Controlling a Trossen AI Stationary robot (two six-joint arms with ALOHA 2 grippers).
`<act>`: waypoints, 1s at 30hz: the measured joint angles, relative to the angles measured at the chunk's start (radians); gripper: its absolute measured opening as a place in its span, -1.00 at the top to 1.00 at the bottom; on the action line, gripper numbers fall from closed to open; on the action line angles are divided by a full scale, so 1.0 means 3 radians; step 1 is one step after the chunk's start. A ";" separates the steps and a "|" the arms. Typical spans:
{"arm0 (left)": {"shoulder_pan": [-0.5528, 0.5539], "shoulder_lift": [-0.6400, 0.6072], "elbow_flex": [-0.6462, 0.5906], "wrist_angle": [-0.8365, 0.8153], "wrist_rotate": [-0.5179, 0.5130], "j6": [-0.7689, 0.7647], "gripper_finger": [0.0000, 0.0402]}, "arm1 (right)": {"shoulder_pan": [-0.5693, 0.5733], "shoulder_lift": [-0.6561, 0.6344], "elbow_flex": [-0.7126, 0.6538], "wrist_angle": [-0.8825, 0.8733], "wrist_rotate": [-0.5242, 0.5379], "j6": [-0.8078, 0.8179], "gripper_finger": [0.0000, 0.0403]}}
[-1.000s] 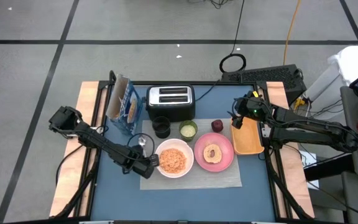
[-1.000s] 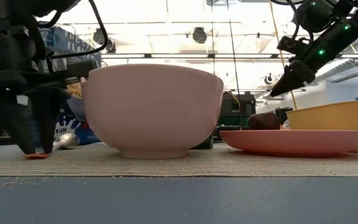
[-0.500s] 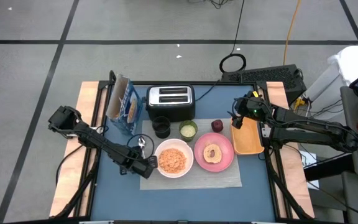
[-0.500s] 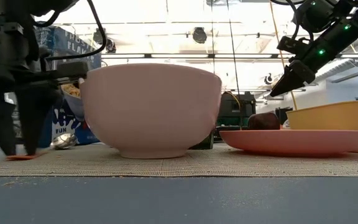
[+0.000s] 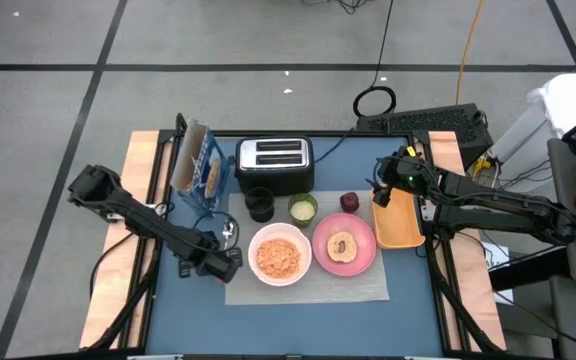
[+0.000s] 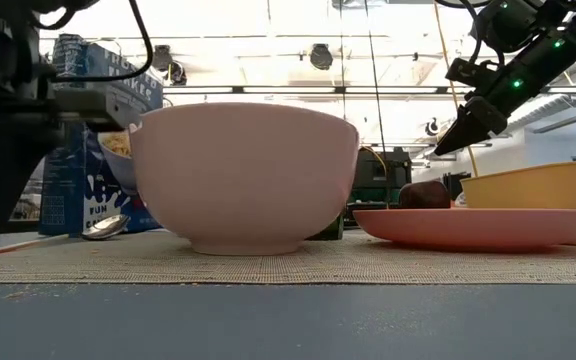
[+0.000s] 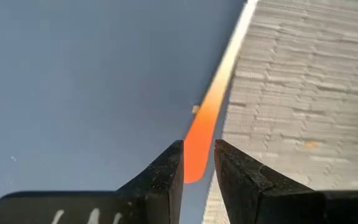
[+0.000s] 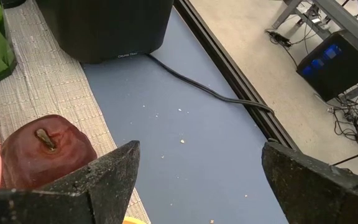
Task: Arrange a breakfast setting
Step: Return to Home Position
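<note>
Orange-handled, silver-bowled spoon [image 7: 211, 109] along grey mat [image 7: 303, 93] edge; left pincer [image 7: 199, 146], right pincer [image 8: 199, 149] apart.

Mat [image 5: 318, 291]: one, grey and rectangular.
Bowl [image 6: 245, 170]: one, white and round.
Plate [image 5: 364, 257]: one, pink and round.
Cups: two in all, one small green cup [image 5: 303, 209] and one black cup [image 5: 260, 204].
Spoon [image 7: 197, 149]: one, with an orange-red handle.
Cereal box [image 5: 196, 165]: one, blue.
Toaster [image 5: 274, 162]: one, with two slots on top.
Tray [image 5: 400, 222]: one, orange.
Apple [image 5: 350, 202]: one, dark red.
Bagel [image 5: 342, 245]: one.
Robot arms: two, the left arm [image 5: 156, 227] and the right arm [image 5: 488, 205].
Table [image 5: 298, 325]: one, with a blue top.
</note>
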 joint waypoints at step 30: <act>0.0121 -0.1085 0.0011 0.0577 -0.0050 0.1958 0.53 | 0.0001 0.0000 0.0000 0.0051 0.0000 0.0000 -0.61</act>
